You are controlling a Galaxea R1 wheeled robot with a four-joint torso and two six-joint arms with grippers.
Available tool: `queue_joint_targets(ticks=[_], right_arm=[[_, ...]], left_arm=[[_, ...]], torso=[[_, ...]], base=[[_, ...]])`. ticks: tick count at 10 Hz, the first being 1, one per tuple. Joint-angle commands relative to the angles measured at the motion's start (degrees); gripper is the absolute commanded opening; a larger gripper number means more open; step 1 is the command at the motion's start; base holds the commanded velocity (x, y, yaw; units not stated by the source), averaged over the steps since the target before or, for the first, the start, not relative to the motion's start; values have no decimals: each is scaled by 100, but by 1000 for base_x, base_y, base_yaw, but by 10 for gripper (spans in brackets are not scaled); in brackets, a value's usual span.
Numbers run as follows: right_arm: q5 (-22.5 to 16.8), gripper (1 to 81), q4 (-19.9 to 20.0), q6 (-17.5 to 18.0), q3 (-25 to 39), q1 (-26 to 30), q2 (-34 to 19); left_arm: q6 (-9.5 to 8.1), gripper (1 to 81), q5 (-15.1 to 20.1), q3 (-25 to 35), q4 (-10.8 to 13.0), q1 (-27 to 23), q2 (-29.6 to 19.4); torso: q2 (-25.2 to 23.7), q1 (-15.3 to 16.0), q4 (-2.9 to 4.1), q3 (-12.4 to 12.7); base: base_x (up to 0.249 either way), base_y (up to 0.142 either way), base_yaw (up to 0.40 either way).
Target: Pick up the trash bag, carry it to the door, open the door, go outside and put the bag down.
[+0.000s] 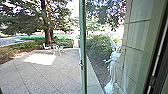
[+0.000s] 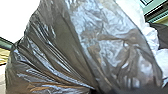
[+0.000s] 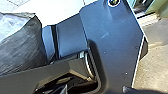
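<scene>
One trash bag, folds gathered at our left gripper, which looks clamped on it, bulging out from there. We'd expect soft, slippery, fairly light, easy to tear; best hold is those bunched folds. Right gripper: we can't tell its state.

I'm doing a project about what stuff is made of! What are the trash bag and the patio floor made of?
The trash bag looks like thin, shiny dark plastic: it crinkles into sharp folds and lets some light through. The patio floor looks hard and rough, probably concrete or stone, because it's speckled grey with straight joint lines.
</scene>
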Motion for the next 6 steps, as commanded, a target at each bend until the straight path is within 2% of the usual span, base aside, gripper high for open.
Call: queue_joint_targets(ticks=[1,6], right_arm=[[-291,811,11,-8,34,307,71],[-247,811,20,-8,43,280,71]], left_arm=[[29,10,342,17,36,-340,16],[29,10,342,17,45,-349,33]], torso=[[0,1,0,0],[-4,1,0,2]], base=[[79,0,0],[88,0,0]])
